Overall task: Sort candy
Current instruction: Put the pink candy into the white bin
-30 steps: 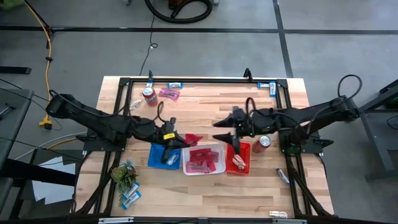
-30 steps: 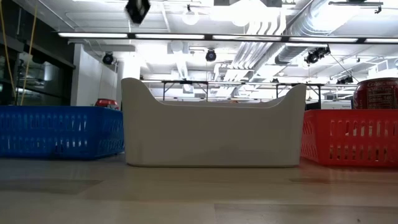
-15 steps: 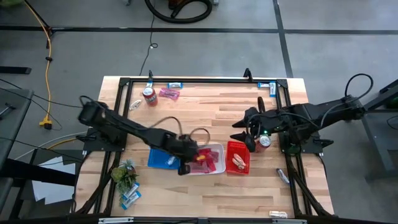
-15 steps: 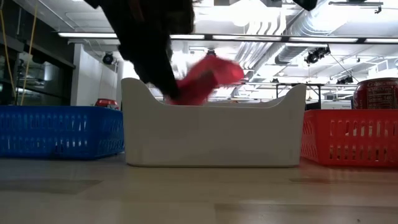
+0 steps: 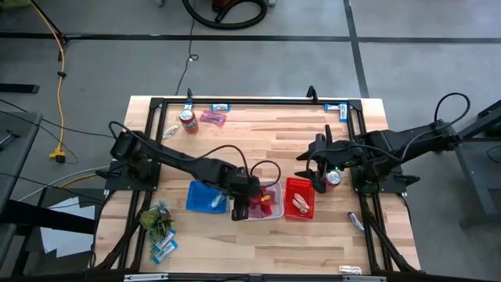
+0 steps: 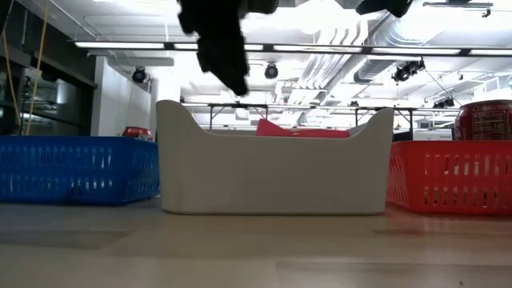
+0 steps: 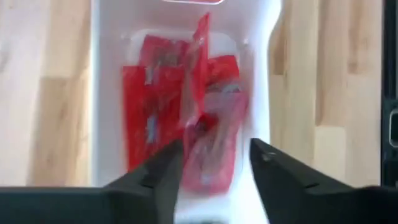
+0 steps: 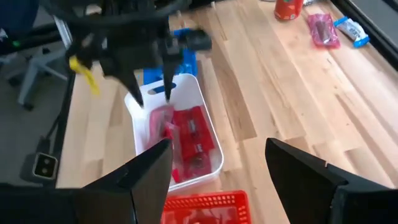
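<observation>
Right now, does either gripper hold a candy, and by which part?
Nothing is held. The left gripper stands open above the red packets in the white tray; the right gripper is open and empty.

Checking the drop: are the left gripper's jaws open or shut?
Open: the left gripper hangs over the white tray with a clear gap, red packets lying below.

Around me: grey concrete floor (image 5: 258,66) with dark seam lines, yellow cable (image 5: 59,55) lying left, bright fluorescent ceiling strips (image 6: 320,48), exposed silver ducting (image 6: 360,32).
</observation>
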Robot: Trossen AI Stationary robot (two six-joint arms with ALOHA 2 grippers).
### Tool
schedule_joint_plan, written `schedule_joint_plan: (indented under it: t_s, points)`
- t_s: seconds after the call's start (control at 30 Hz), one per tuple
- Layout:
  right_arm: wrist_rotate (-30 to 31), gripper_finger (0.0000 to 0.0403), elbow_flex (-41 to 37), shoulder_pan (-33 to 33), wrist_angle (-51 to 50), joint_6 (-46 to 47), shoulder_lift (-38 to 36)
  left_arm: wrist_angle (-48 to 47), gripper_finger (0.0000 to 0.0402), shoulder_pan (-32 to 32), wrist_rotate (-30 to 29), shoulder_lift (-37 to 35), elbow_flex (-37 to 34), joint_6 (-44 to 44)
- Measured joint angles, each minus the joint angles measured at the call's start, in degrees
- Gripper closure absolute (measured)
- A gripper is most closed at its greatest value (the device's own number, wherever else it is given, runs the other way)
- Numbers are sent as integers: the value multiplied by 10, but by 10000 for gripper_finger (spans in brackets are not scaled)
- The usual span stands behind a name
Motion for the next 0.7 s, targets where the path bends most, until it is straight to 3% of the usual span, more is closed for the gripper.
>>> schedule_joint_plan:
  t_s: [0.1,0.2,0.37,0.53,0.7]
  points:
    - [0,151,0,0,0,-23,-1,-119,180,23,-24,-22,50,15]
    - [19,151,0,0,-1,-30,-2,-165,146,72,-79,-62,80,46]
    - [96,151,0,0,-5,-39,-2,-171,127,235,-60,-93,86,92]
    - [160,151,0,-12,-5,-38,-2,-183,128,407,-53,-50,86,193]
    - [163,151,0,-51,-3,6,-2,-207,128,509,-50,37,84,280]
